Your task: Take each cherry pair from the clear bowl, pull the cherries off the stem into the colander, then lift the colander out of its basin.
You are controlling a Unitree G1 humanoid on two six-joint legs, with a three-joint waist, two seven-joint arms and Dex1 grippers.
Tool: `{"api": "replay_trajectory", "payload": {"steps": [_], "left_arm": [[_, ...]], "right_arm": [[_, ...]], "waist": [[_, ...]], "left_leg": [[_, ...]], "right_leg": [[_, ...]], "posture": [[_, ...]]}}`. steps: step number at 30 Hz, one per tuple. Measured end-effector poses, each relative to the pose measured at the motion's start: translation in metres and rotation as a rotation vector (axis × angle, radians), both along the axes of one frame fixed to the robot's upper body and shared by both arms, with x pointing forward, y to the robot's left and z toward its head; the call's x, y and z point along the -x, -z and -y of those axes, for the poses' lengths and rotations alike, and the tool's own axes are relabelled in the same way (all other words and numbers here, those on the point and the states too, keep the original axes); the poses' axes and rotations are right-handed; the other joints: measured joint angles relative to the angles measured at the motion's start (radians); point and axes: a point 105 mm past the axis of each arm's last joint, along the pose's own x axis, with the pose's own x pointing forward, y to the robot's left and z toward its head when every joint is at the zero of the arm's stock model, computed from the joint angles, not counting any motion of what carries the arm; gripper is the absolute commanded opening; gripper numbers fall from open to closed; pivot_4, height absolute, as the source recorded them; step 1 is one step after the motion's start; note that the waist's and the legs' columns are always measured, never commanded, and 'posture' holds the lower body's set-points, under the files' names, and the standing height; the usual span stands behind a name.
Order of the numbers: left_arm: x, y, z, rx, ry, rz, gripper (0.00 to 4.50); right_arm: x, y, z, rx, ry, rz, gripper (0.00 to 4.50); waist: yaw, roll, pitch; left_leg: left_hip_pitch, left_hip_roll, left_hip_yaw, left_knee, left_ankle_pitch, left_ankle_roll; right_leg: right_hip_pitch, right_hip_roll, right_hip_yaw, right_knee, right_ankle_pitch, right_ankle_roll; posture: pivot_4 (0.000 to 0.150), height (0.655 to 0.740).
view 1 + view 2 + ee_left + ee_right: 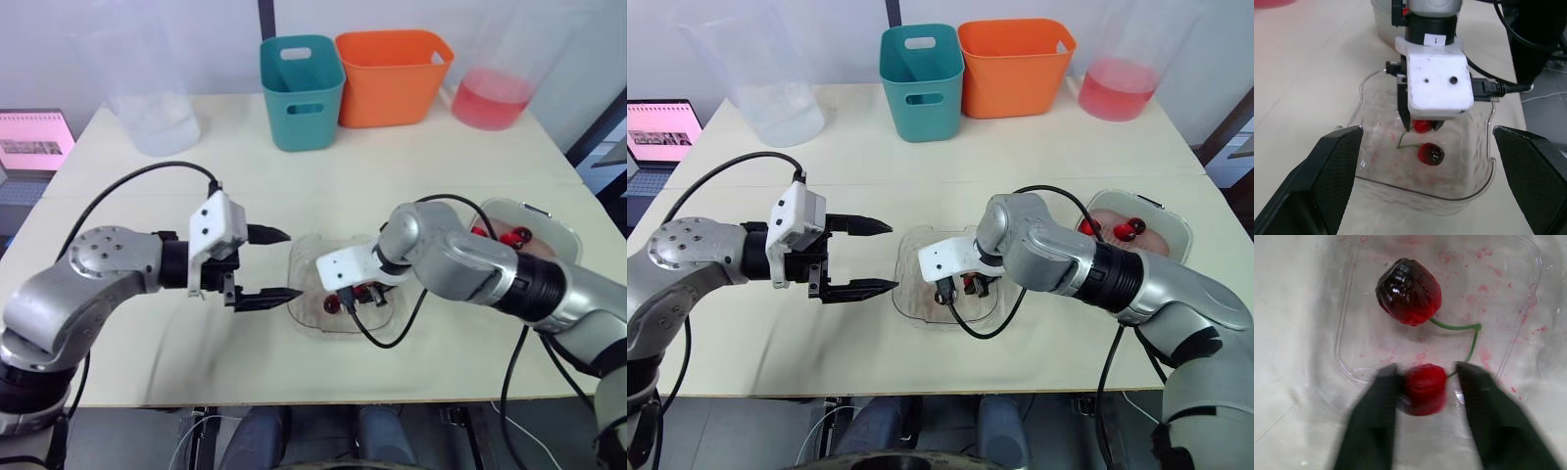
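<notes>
My right gripper point(1426, 370) is down inside the clear bowl point(304, 304) at the middle of the worktop point(411, 166). Its two fingers are closing around the brighter red cherry of the cherry pair point(1408, 293). The wrist view is smeared there, and the pinch is not yet firm. The darker cherry lies on the bowl floor just beyond my fingertips, joined to the brighter one by a bent green stem. My left gripper point(292, 264) hovers just beside the bowl on my left, fingers spread wide and pointing at it, holding nothing. The colander point(554, 220) sits in its basin near the worktop's right edge (a few red cherries are already in it).
</notes>
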Motion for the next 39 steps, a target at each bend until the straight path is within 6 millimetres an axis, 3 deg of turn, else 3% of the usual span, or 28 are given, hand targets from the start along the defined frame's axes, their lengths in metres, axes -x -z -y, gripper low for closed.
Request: {"api": "replay_trajectory", "payload": {"steps": [10,16,19,21,25,26,31,39], "left_arm": [[-0.009,0.000,-0.005,0.012,-0.031,0.006,4.50],[-0.017,0.004,-0.013,0.010,-0.063,-0.013,4.50],[-0.018,0.004,-0.014,0.010,-0.064,-0.013,4.50],[-0.018,0.004,-0.014,0.009,-0.059,-0.018,4.50],[-0.016,0.001,-0.011,0.002,-0.030,-0.010,4.50],[-0.016,-0.002,-0.010,0.001,-0.021,-0.002,4.50],[-0.016,-0.004,-0.003,0.013,0.001,-0.004,4.50],[-0.013,-0.003,0.008,0.039,0.026,-0.004,4.50]], "right_arm": [[0.006,-0.008,-0.012,-0.093,0.011,-0.032,0.33],[0.011,-0.041,-0.013,-0.229,0.004,0.033,0.33],[0.009,-0.048,-0.013,-0.291,0.019,0.063,1.15],[0.004,-0.053,-0.008,-0.336,0.078,0.091,2.17],[-0.012,-0.078,0.003,-0.497,0.386,0.106,4.21],[-0.015,-0.084,0.005,-0.511,0.466,0.098,4.45],[-0.007,-0.098,0.031,-0.439,0.623,0.005,4.45],[0.024,-0.073,0.025,-0.331,0.562,-0.196,4.45]], "waist": [[0.002,0.000,0.000],[0.006,0.000,0.000],[0.005,0.000,0.000],[0.005,0.000,0.000],[0.003,0.000,0.000],[0.003,0.000,0.000],[0.008,0.000,0.000],[-0.001,0.000,0.000]], "left_leg": [[0.000,0.000,0.000,0.000,0.000,0.000],[0.000,0.000,0.000,0.001,-0.001,0.001],[0.000,0.000,0.000,0.001,-0.001,0.002],[0.000,0.000,0.000,0.001,-0.001,0.001],[0.000,0.000,0.000,0.000,-0.001,0.001],[0.000,0.000,0.000,0.000,-0.001,0.001],[-0.001,-0.001,0.000,0.000,-0.002,0.004],[-0.001,0.000,0.000,-0.001,-0.002,0.004]], "right_leg": [[-0.001,0.000,0.000,0.001,0.000,0.000],[0.000,-0.001,0.000,0.001,0.000,0.000],[0.000,-0.001,0.000,0.001,0.000,0.000],[0.000,-0.001,0.000,0.001,0.000,0.000],[-0.001,-0.001,0.001,0.002,0.000,0.000],[-0.001,-0.001,0.001,0.003,0.000,0.000],[0.000,-0.002,0.000,-0.001,0.000,0.000],[-0.001,-0.002,0.001,0.000,0.000,0.000]], "posture": [[0.150,0.7400],[0.150,0.7400],[0.150,0.7400],[0.150,0.7400],[0.150,0.7400],[0.150,0.7400],[0.150,0.7400],[0.150,0.7400]]}}
